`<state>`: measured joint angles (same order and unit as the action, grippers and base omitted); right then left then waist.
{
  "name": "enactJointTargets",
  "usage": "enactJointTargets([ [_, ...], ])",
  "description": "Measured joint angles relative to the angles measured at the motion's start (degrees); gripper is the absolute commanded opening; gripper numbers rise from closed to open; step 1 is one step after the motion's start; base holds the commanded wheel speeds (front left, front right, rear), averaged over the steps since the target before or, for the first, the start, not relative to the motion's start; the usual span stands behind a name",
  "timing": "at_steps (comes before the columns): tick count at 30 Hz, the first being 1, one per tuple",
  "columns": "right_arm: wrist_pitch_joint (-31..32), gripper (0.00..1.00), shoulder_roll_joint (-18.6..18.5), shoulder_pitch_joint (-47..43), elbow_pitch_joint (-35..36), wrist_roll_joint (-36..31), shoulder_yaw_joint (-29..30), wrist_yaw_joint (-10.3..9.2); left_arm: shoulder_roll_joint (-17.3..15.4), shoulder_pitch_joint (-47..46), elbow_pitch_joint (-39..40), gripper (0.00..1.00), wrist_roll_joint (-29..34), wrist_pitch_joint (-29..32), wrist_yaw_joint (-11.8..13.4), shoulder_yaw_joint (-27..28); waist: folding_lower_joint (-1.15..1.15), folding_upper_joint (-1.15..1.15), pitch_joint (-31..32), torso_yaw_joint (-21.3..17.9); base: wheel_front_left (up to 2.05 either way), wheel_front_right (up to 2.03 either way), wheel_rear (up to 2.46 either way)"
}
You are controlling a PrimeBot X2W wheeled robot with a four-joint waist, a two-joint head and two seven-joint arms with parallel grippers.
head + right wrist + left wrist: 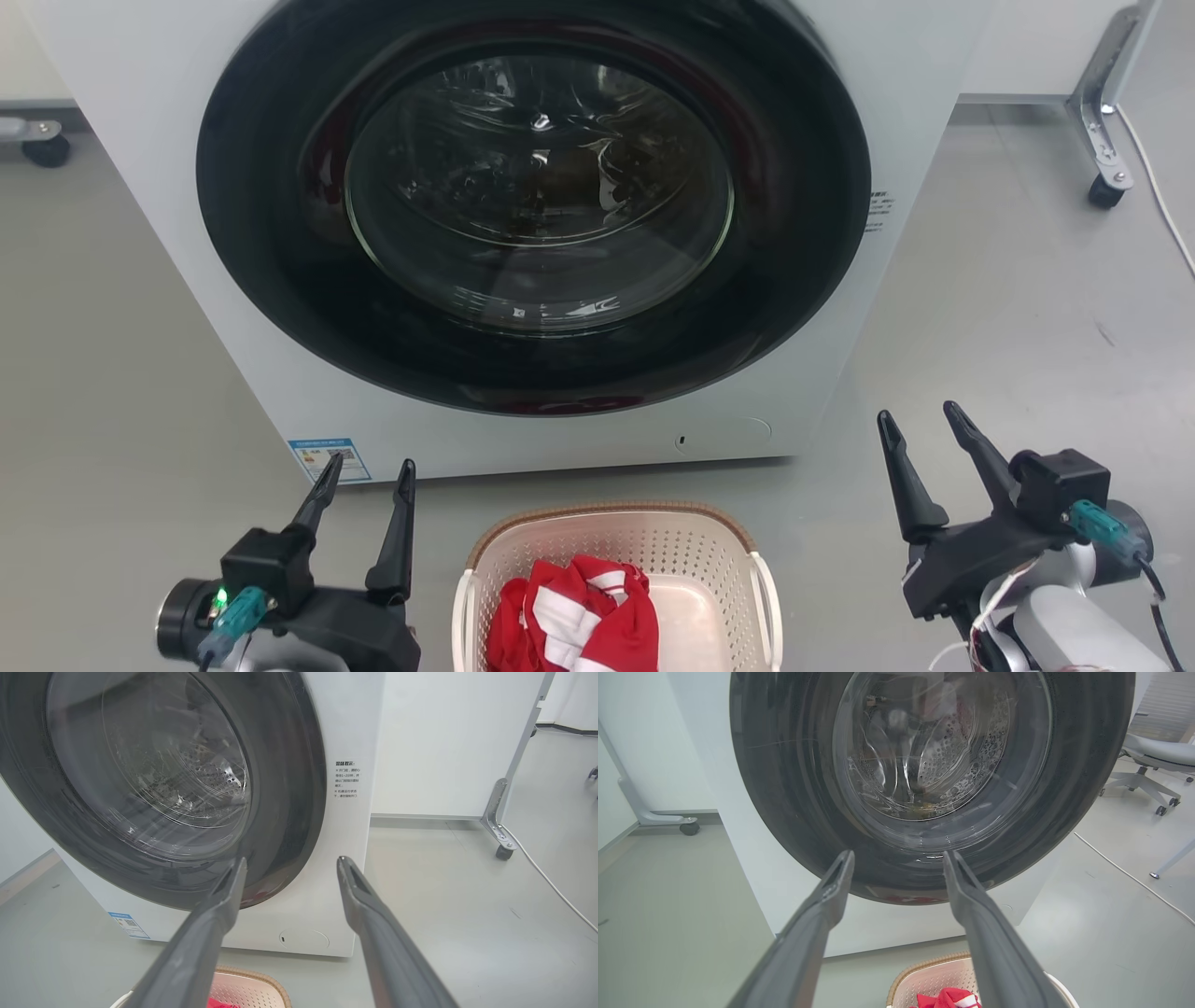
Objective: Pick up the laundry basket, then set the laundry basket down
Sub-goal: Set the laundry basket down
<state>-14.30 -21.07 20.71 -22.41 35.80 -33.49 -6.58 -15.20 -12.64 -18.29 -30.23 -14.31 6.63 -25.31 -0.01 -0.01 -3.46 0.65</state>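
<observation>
**While Nothing Is Held: Condition as Observed**

Where the grey floor (980, 308) meets the foot of the white front-loading washing machine (537, 187), the cream-white perforated plastic laundry basket with a brown woven-look rim (653, 546) stands upright. It is near the machine's front but apart from it (a strip of floor shows between them). Its two white side handles are untouched. A crumpled red-and-white striped cloth (574, 616) lies inside, toward the basket's left half in the head view. The machine's round dark glass door is closed.

The left gripper (371, 462), with two long dark fingers, sits just beside the basket's left side, fingers spread with nothing between them. The right gripper (917, 411) sits to the basket's right, farther off and clear of it, likewise spread and empty. Both point toward the machine, and neither touches the basket.

A thin white cable (1158, 187) runs across the floor at the right, beside a grey metal leg on a black castor (1102, 112).
</observation>
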Motion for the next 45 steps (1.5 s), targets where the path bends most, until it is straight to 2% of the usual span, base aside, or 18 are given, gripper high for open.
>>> enactJointTargets([
  [11,-0.01,1.00,-0.71,-8.14,7.72,-3.42,4.61,-0.56,-0.47,8.55,9.40,1.00,2.71,0.00,0.49,3.69,0.01,0.01,2.00,-0.57,0.00,0.00,0.00],
  [17,-0.23,1.00,0.10,-12.10,9.29,-5.09,9.44,-0.56,1.37,12.32,10.81,1.00,3.72,0.00,0.49,7.53,0.01,0.01,2.68,-0.81,0.00,0.00,0.00],
  [23,-0.23,1.00,2.83,-15.28,10.00,-7.60,13.91,-0.56,3.30,14.73,12.15,1.00,5.73,0.00,0.51,9.62,0.01,0.01,3.00,-0.98,0.00,0.00,0.00],
  [45,-0.24,1.00,5.55,-17.84,13.04,-13.48,16.10,-0.56,6.28,16.61,14.54,1.00,10.37,2.99,0.51,12.35,0.01,0.01,2.95,-0.90,0.00,0.00,0.00],
])
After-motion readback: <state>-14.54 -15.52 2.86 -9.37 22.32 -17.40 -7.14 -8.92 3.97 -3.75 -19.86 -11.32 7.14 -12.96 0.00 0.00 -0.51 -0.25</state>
